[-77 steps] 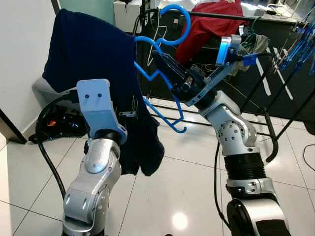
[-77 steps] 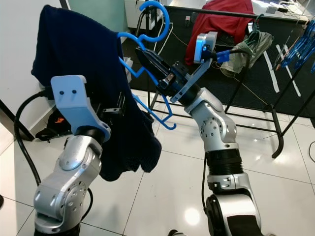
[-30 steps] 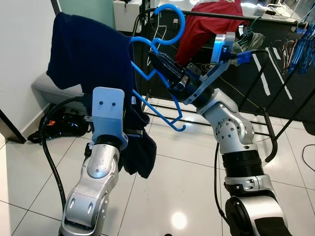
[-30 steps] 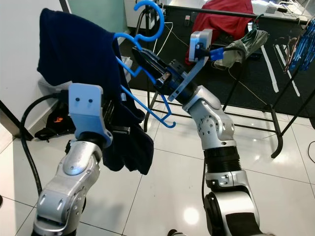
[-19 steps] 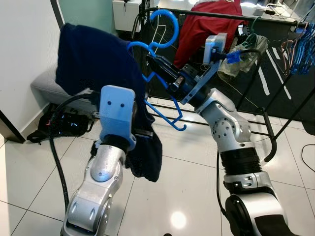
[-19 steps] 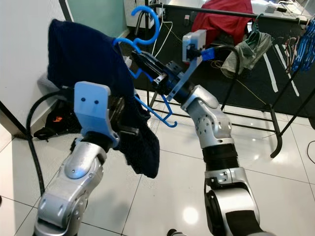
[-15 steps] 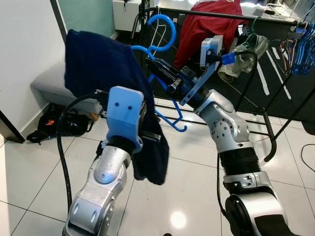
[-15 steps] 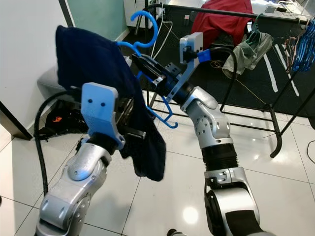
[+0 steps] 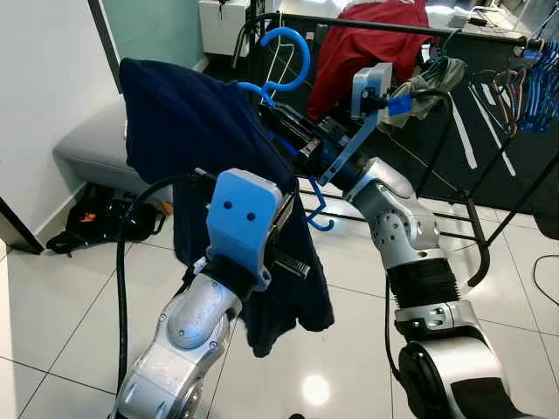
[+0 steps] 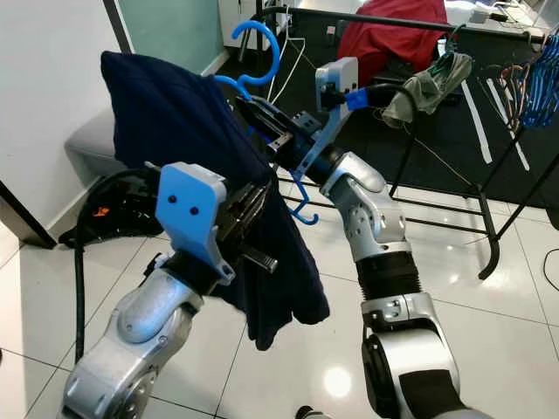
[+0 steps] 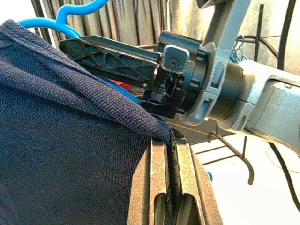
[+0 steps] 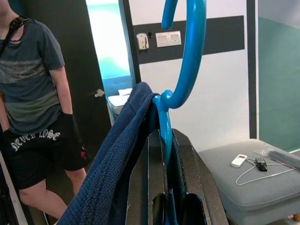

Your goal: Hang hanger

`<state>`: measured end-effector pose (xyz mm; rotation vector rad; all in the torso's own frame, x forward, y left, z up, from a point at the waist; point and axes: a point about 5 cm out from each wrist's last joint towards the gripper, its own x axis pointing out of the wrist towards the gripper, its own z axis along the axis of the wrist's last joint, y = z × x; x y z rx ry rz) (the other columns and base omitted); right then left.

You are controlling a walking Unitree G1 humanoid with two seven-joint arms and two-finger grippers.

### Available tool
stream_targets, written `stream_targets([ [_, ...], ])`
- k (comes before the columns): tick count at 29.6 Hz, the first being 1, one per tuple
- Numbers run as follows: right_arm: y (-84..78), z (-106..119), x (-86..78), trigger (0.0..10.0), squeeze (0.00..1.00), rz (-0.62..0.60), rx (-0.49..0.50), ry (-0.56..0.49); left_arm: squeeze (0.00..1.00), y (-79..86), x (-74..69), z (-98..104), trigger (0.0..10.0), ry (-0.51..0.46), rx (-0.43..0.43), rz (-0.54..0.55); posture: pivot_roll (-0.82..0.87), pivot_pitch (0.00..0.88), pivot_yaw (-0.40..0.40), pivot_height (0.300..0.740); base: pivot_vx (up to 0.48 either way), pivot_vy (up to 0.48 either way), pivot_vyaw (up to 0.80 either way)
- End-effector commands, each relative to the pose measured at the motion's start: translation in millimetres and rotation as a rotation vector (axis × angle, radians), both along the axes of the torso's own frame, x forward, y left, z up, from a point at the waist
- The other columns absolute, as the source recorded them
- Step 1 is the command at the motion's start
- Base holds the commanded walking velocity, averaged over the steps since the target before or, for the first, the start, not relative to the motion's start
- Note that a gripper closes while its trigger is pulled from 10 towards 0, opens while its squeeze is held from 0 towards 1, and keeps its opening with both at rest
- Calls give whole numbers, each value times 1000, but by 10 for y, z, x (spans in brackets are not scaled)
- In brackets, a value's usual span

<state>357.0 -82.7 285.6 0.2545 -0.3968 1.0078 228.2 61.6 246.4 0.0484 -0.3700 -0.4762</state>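
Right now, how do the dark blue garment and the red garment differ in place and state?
The dark blue garment is draped over the blue hanger and pinched by the left gripper; the red garment is draped behind the black rack. The blue one is nearer, the red one farther. Both are draped loosely.

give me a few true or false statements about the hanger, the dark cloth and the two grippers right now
1. The right gripper is shut on the blue hanger just below its hook. True.
2. The hanger's hook is already over the clothes rack bar. False: the hook stands free in the air, short of the bar.
3. The left gripper pinches an edge of the navy garment. True.
4. The garment draped on the hanger is red. False: it is navy; a red garment is draped behind the rack.
5. A person stands in the right wrist view. True.
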Motion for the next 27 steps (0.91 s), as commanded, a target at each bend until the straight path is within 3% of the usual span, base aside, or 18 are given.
stream_targets([
  [1, -9, 90, 7, 10000, 0, -16, 10, -42, 0, -52, -77, -18, 0, -6, 13, -85, -9, 114, -70, 740, 0, 0, 0],
  [6, -20, 117, 22, 10000, 0, -19, 10, -50, 0, -115, -192, -89, 0, 22, 50, -234, -10, 115, -68, 740, 0, 0, 0],
  [9, -17, 121, 17, 10000, 0, -12, 13, -52, 0, -109, -206, -126, 0, 33, 75, -249, -10, 118, -66, 740, 0, 0, 0],
  [12, -1, 60, -123, 10000, 0, 127, -43, -71, 0, 131, -32, -92, 0, 16, 78, -76, -13, 118, -68, 740, 0, 0, 0],
  [13, -1, 60, -123, 10000, 0, 127, -43, -71, 0, 131, -32, -92, 0, 16, 78, -76, -13, 118, -68, 740, 0, 0, 0],
  [14, -2, 46, -150, 10000, 0, 152, -51, -72, 0, 182, 0, -74, 6863, 11, 71, -43, -13, 118, -68, 740, 0, 0, 0],
  [15, -2, 46, -150, 10000, 0, 152, -51, -72, 0, 182, 0, -74, 6863, 11, 71, -43, -13, 118, -68, 740, 0, 0, 0],
  [16, -17, 43, -170, 10000, 0, 166, -49, -70, 0, 223, 21, -38, 10000, -6, 66, -20, -16, 118, -67, 740, 0, 0, 0],
  [22, -44, 33, -201, 10000, 0, 185, -48, -68, 0, 292, 75, 71, 10000, -62, 34, 46, -18, 121, -64, 740, 0, 0, 0],
  [23, -43, 32, -208, 10000, 0, 191, -46, -69, 1000, 280, 71, 118, 10000, -79, 1, 34, -18, 121, -64, 740, 0, 0, 0],
  [24, -43, 32, -208, 10000, 0, 191, -46, -69, 1000, 280, 71, 118, 10000, -79, 1, 34, -18, 121, -64, 740, 0, 0, 0],
  [27, -58, 49, -196, 10000, 0, 179, -27, -70, 1000, 113, -72, 111, 10000, -61, 6, -166, -15, 125, -63, 740, 0, 0, 0],
])
